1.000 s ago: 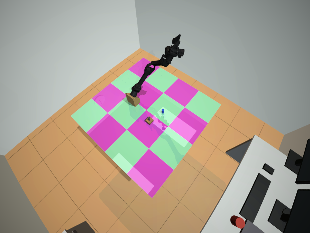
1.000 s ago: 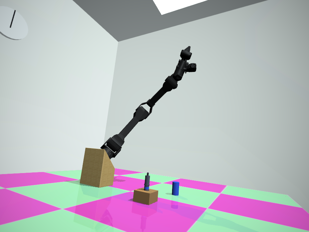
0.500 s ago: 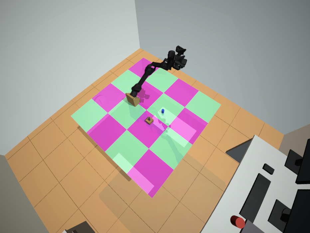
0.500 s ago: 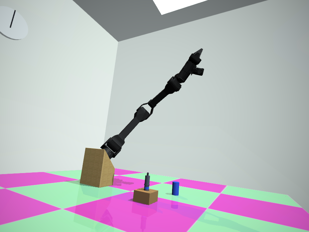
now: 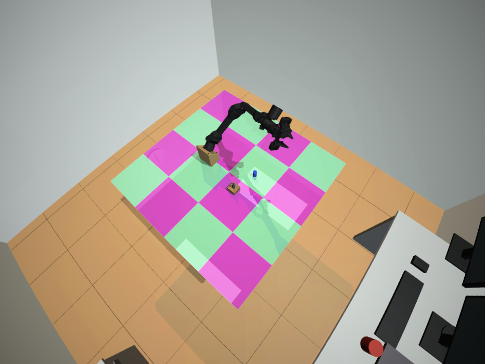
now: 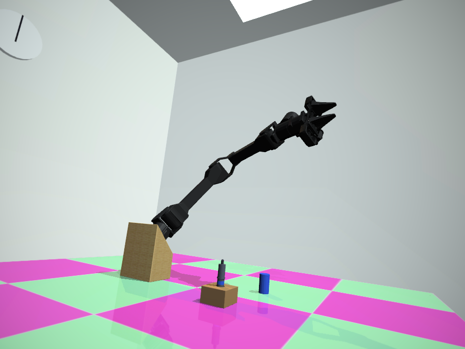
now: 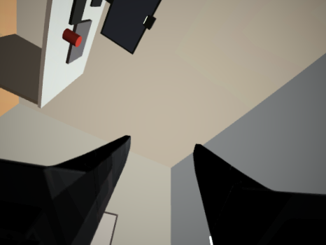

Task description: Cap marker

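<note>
We see bright, even light from a ceiling panel (image 6: 270,9); soft arm shadows and glossy reflections lie on the table (image 6: 56,296). All views look sharp, undistorted.
</note>
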Robot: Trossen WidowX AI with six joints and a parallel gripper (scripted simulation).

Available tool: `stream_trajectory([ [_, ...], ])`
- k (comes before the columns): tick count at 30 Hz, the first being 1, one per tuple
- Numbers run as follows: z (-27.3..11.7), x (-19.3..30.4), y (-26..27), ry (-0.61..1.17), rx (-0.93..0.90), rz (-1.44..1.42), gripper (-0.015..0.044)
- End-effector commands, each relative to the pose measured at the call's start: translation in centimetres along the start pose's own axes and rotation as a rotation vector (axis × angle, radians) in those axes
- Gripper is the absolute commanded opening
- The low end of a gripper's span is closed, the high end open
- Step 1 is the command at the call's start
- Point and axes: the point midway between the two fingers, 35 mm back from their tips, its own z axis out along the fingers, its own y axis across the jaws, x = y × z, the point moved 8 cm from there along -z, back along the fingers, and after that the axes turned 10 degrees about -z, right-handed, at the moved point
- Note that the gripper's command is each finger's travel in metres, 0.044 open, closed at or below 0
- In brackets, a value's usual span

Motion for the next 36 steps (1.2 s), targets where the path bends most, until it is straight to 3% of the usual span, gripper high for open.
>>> stream_trajectory([
  [1,0.4,-1.3,3.5,-0.064,-0.163,0.108,0.0252],
  [8,-0.4,-4.6,11.3,-0.154,-0.588,0.378,0.0252],
  [15,-3.6,-7.9,18.3,-0.128,-1.051,0.668,0.0252],
  [20,-6.9,-10.0,22.1,-0.019,-1.39,0.871,0.0252],
  [26,-12.3,-11.4,26.1,0.266,-1.82,1.115,0.0252],
  [36,-12.8,-13.2,28.2,0.307,-1.865,1.141,0.0252],
])
